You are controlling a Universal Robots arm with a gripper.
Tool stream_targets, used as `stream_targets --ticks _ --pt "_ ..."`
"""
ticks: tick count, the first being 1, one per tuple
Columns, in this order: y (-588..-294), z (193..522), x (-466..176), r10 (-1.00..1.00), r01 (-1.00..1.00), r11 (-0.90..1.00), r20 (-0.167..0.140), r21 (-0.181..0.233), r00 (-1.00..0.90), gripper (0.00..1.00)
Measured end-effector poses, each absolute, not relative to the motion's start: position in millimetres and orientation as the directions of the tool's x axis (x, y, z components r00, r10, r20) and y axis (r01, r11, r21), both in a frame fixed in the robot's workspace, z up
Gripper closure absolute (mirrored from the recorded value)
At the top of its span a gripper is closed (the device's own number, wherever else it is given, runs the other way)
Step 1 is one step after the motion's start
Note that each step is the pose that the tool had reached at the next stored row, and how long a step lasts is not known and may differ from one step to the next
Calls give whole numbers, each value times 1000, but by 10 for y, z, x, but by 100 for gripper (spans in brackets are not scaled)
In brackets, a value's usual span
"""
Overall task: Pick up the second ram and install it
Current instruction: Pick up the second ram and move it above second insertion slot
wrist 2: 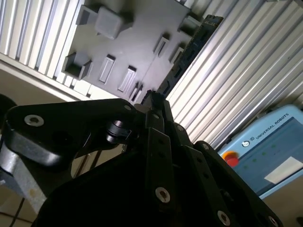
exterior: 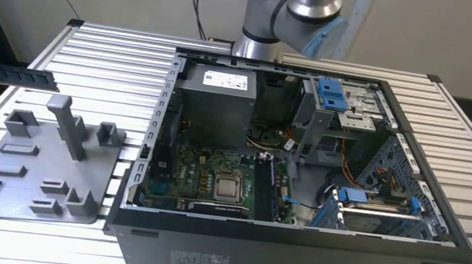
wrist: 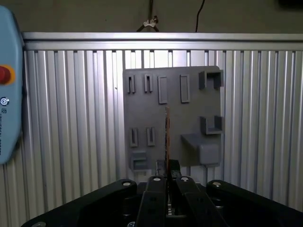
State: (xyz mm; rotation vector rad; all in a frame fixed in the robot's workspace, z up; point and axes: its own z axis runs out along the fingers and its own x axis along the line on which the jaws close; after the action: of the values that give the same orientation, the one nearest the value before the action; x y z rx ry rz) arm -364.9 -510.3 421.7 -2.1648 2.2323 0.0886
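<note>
Second ram [wrist: 166, 137] is pinched in the gripper [wrist: 166, 178] right now. In the first wrist view you see it edge-on, a thin line sticking out from between the two black fingers [wrist: 155, 189], which are pressed together partway along it. It lines up in front of the grey plate [wrist: 142, 109], roughly between the plate's rows of little slots. In the second wrist view the second ram [wrist 2: 189, 49] runs out from the gripper [wrist 2: 152, 101] at a slant along one edge of the plate [wrist 2: 137, 33], and there you can make out the dark board and its chips. I honestly can't tell from the wrist views whether the far end touches the plate or just hangs over it. In the exterior view the stick [exterior: 25, 75] lies about level, past the plate's far corner toward the exterior view's left, and looks apart from the plate [exterior: 33, 174] itself. The plate sits flat on the slatted metal table [exterior: 111, 49], with a tall post [exterior: 66, 125] and a bunch of small upright blocks on it. The open computer case [exterior: 292, 260] is just beside the plate on the exterior view's right, with its side panel off and the board showing inside. The arm [exterior: 296, 11] comes up behind the case, well apart from the plate. A blue pendant [wrist: 7, 94] with a red button sits off beyond the table from the plate in both wrist views.
</note>
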Motion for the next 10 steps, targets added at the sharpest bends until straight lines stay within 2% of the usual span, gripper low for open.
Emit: stream_targets --ticks 10 --pt "-5103 4217 -3338 -998 -999 30 -62 20 -31 86"
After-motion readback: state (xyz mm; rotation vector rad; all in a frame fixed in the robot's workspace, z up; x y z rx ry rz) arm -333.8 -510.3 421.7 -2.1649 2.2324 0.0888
